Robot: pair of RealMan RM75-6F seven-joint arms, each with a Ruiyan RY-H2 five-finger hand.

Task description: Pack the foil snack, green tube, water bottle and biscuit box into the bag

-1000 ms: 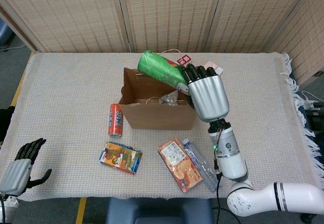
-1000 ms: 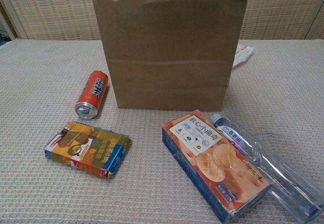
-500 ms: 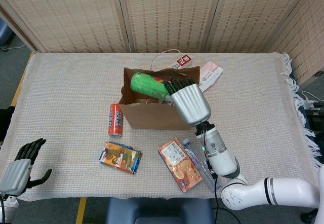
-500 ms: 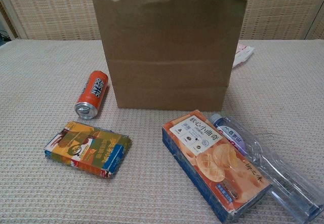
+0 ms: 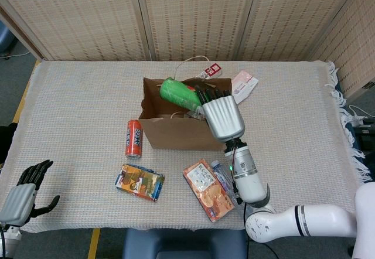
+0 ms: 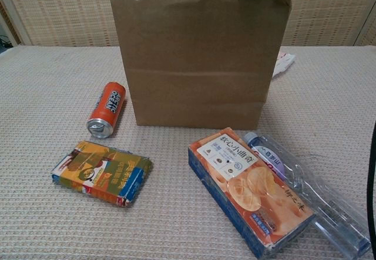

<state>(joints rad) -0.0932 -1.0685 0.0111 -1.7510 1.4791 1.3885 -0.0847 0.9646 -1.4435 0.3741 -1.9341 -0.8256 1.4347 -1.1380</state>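
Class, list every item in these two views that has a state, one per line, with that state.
Brown paper bag: upright, open at the top.
Green tube: tilted over the bag's mouth, held by the right hand.
Clear plastic water bottle: lying on the table, capped.
Orange biscuit box: lying flat, closed.
Orange drink can: lying on its side.
Left hand: holding nothing, fingers apart.

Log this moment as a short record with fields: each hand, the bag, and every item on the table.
right hand: grips the green tube over the open brown paper bag
left hand: holds nothing, fingers apart, at the table's near left edge
clear plastic water bottle: lying beside the orange biscuit box, in front of the bag
colourful foil snack: on the table
orange drink can: lying left of the bag
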